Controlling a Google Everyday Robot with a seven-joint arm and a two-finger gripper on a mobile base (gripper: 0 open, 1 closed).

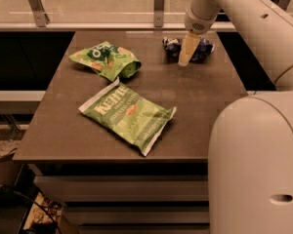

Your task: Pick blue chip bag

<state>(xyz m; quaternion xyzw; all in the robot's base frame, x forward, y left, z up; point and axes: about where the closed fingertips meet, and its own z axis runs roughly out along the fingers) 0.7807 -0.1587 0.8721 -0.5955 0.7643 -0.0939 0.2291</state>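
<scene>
The blue chip bag [172,46], small, dark and crinkled, lies at the far right of the brown table [200,106]. My gripper [187,50] hangs from the white arm directly in front of the bag's middle, covering it, so the bag shows on both sides of the gripper. Whether it touches the bag I cannot tell.
A large green bag with white lettering [129,113] lies flat in the table's middle. A smaller green bag with orange patches [106,60] sits at the far left. A railing and glass run behind the table. My white arm and base fill the right side.
</scene>
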